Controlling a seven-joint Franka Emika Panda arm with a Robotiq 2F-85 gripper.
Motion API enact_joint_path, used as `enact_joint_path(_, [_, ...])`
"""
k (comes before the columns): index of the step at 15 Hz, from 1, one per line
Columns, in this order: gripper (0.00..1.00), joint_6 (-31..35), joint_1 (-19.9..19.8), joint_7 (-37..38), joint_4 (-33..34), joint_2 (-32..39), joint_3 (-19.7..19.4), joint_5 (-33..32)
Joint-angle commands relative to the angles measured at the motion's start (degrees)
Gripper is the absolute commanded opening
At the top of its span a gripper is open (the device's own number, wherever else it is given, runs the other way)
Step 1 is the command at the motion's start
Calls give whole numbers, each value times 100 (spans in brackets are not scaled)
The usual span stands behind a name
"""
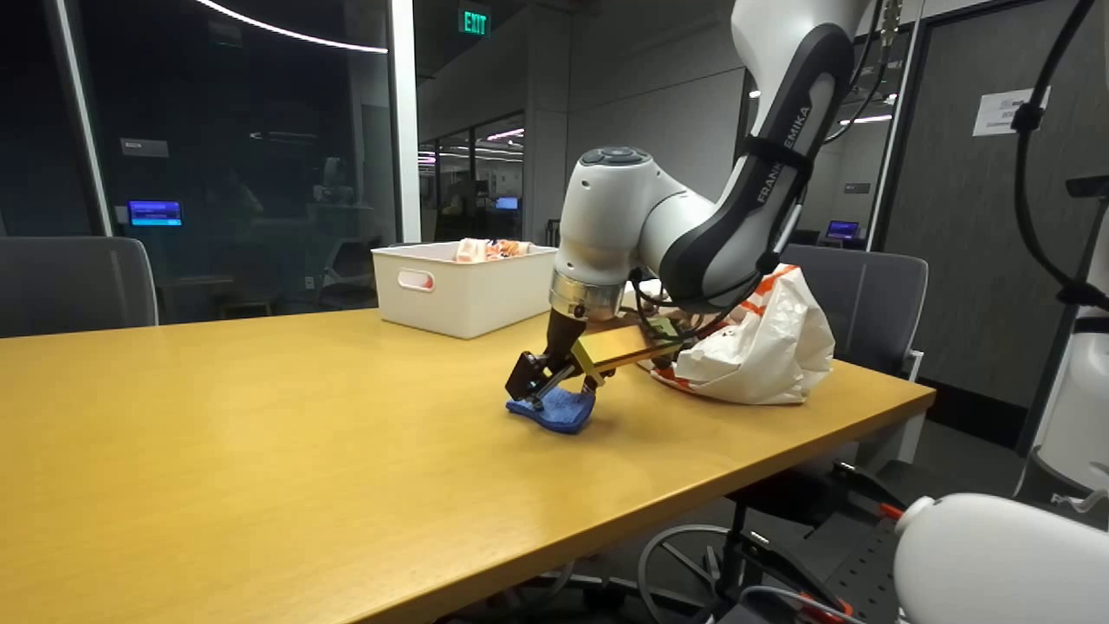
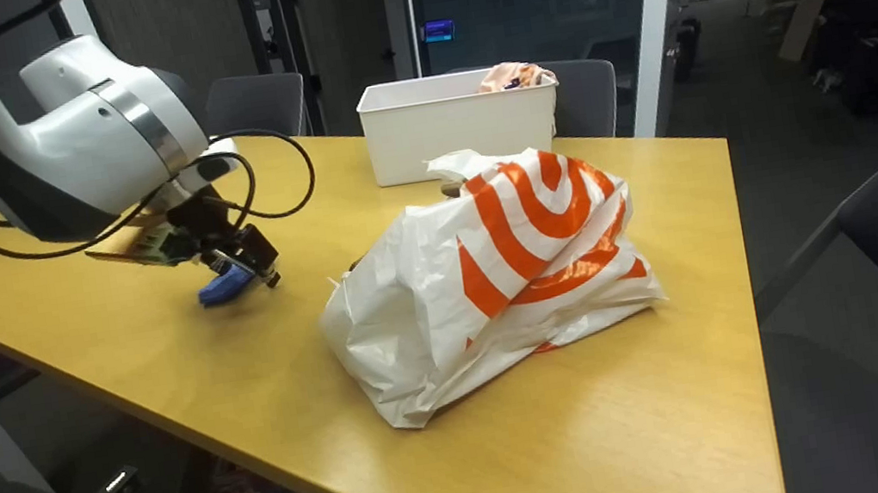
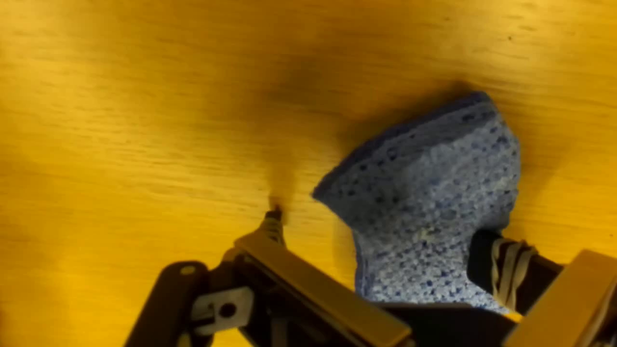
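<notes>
On the table (image 1: 260, 451): blue sponge (image 3: 424, 193) | gripper (image 3: 378, 236): spread wide, nothing clamped | one fingertip (image 3: 274, 217) clear of sponge, other at its edge, contact unclear | reach looks mostly done, grip not yet made, sponge unlifted

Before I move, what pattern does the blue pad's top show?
The pad has dark blue speckles on greyish blue, clearest in the wrist view.

The wooden table (image 1: 260, 451) carries a sponge (image 3: 424, 193), bin (image 2: 462, 136) and bag (image 2: 487, 274).
</notes>
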Motion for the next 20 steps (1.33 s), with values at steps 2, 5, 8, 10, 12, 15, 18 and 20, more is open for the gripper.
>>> enact_joint_path(2, [70, -13, -140, -817, 232, 179, 169, 316])
enact_joint_path(5, [45, -139, -30, -622, 244, -67, 66, 150])
enact_joint_path(8, [23, -135, -56, -584, 249, -232, 69, 214])
enact_joint_path(10, [11, -175, -19, -353, 286, -363, -14, 105])
enact_joint_path(12, [13, -139, -49, -172, 257, -534, -83, 111])
enact_joint_path(15, [7, -176, -56, 244, 213, -801, -243, 8])
enact_joint_path(18, [10, -275, -48, 863, 158, -1102, -440, -302])
enact_joint_path(20, [10, -497, -47, 1531, 125, -1326, -572, -697])
